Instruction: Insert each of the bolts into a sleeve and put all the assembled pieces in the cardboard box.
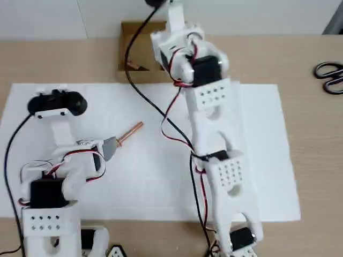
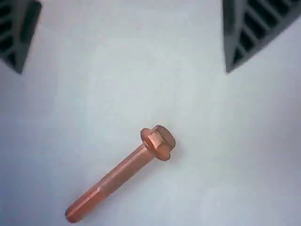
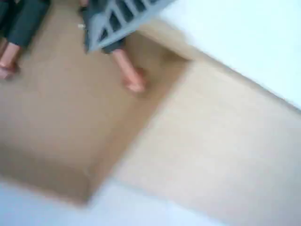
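Note:
A copper bolt lies flat on the white sheet; in the high view the bolt is just beyond my left gripper. My left gripper hovers over the bolt's head, open, with nothing between its grey fingertips. My right gripper reaches into the cardboard box at the table's far edge. In the right wrist view, a dark sleeve with a copper bolt end sits just under the gripper, above the box floor. Another sleeved bolt lies beside it.
The right arm stretches across the sheet from the near edge to the box. Black scissors lie at the far right on the wooden table. The sheet between the two arms is bare except for the copper bolt.

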